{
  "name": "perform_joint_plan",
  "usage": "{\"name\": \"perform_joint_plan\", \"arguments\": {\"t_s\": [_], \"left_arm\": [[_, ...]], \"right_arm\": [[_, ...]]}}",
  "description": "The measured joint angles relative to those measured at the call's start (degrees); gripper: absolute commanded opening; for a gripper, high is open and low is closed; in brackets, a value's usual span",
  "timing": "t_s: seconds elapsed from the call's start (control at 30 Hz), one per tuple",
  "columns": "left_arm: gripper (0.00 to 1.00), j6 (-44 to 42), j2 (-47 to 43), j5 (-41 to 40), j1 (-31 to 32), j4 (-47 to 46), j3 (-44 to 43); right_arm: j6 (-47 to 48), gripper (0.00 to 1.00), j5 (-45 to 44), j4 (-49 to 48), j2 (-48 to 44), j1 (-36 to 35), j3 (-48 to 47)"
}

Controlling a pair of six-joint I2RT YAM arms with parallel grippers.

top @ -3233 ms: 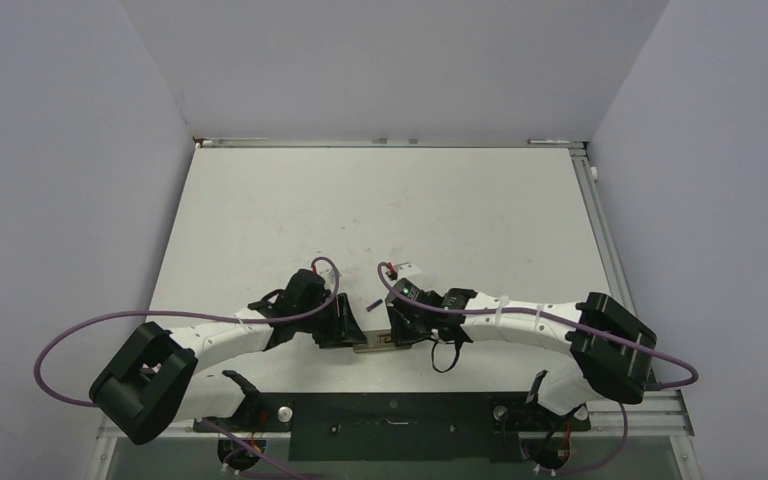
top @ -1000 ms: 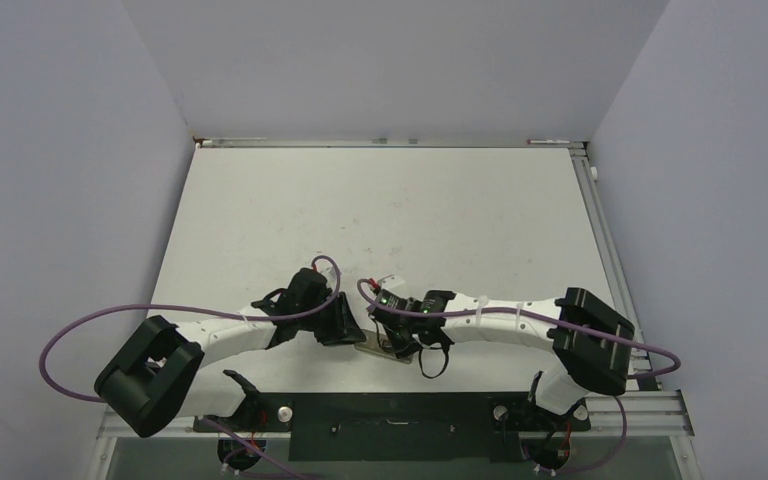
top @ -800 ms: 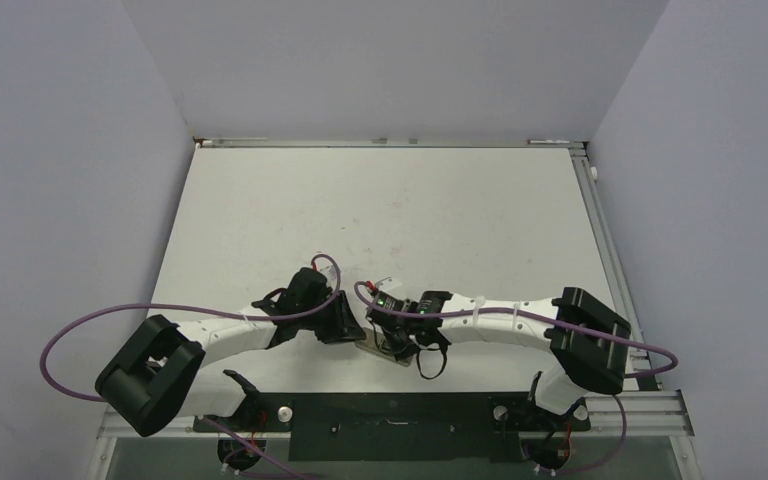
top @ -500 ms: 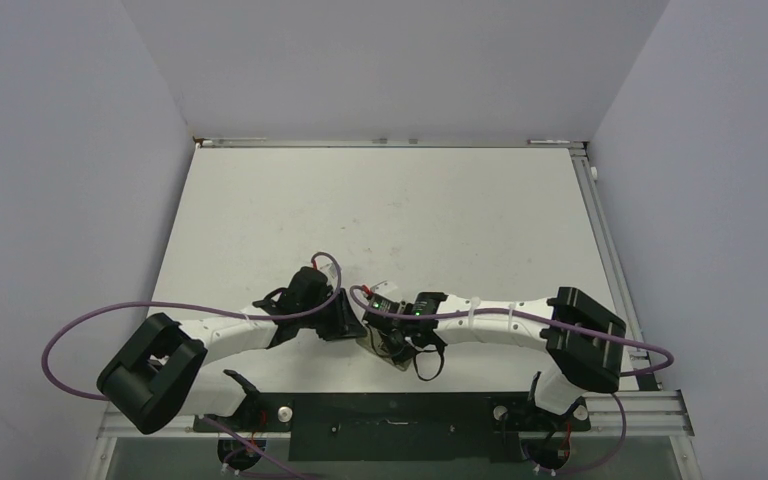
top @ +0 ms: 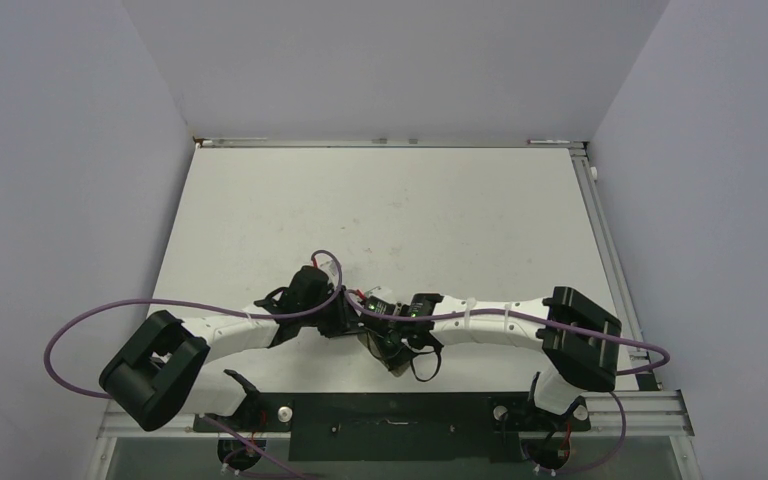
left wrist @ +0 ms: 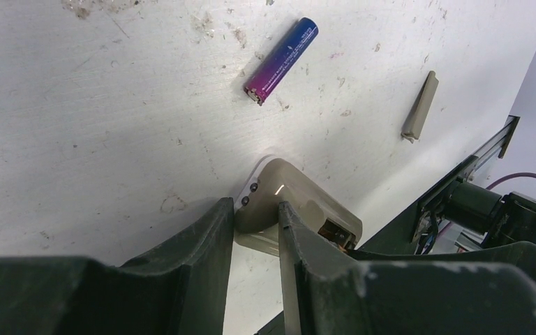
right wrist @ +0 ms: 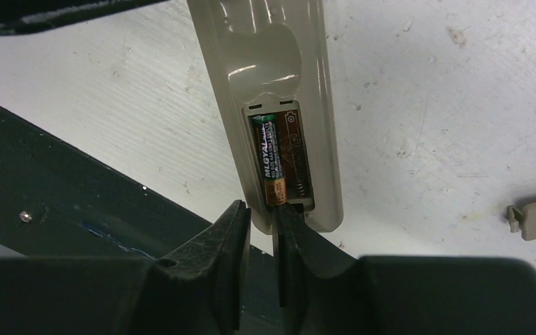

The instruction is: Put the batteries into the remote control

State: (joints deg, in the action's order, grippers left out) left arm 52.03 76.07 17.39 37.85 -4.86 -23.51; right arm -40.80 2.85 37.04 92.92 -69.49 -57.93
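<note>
Your left gripper (left wrist: 255, 209) clamps remote control (left wrist: 296, 201); right gripper (right wrist: 264, 209) barely parted, empty; purple battery (left wrist: 281, 51) lies diagonal just beyond left gripper

Plain lilac walls (top: 390, 60), scuffed white table (top: 410, 200), even light

This looks like a robot lab, a small test booth built just for the machines. Two white robot arms, the left arm (top: 225, 330) and the right arm (top: 500, 318), are bolted side by side to a black plate (top: 390, 412) at the near edge of a plain white desk (top: 440, 210) that is full of scuffs and little marks, and long purple cables (top: 160, 302) loop out from them. Bare pale walls (top: 390, 60) close the desk in on three sides, and a metal rail (top: 600, 230) runs along its right edge.
</note>
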Motion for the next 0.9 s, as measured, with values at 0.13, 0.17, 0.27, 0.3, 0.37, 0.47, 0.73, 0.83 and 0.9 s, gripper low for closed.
{"name": "perform_joint_plan", "arguments": {"t_s": [0.13, 0.17, 0.27, 0.3, 0.37, 0.47, 0.73, 0.83, 0.9], "left_arm": [[0.24, 0.07, 0.13, -0.04, 0.09, -0.17, -0.02], [0.24, 0.07, 0.13, -0.04, 0.09, -0.20, -0.02], [0.24, 0.09, 0.17, -0.07, 0.09, -0.28, -0.02], [0.24, 0.09, 0.22, -0.07, 0.09, -0.33, -0.02], [0.24, 0.13, 0.26, -0.04, 0.09, -0.39, -0.02], [0.24, 0.42, 0.37, 0.79, 0.44, -0.17, -0.02], [0.24, 1.14, 0.50, 1.33, 0.70, 0.04, -0.02], [0.24, 1.31, 0.50, 1.36, 0.74, 0.09, -0.02], [0.24, 1.33, 0.50, 1.38, 0.74, 0.11, -0.02]], "right_arm": [[0.00, 0.20, 0.61, -0.02, 0.09, -0.04, -0.20], [0.02, 0.20, 0.66, 0.09, 0.15, -0.11, -0.33], [0.15, 0.20, 0.68, 0.92, 0.66, -0.46, -1.25], [0.31, 0.20, 0.66, 1.36, 0.76, -0.66, -1.66], [0.72, 0.20, 0.94, 1.70, 0.90, -0.79, -2.51], [1.22, 0.19, 1.09, -0.02, 2.05, -1.07, -4.15], [1.99, 0.15, 1.01, -1.31, 4.48, -1.11, -4.70], [2.23, 0.15, 0.61, -1.29, 4.48, -1.11, -4.72], [2.29, 0.16, 0.37, -1.29, 4.46, -1.09, -4.74]]}}
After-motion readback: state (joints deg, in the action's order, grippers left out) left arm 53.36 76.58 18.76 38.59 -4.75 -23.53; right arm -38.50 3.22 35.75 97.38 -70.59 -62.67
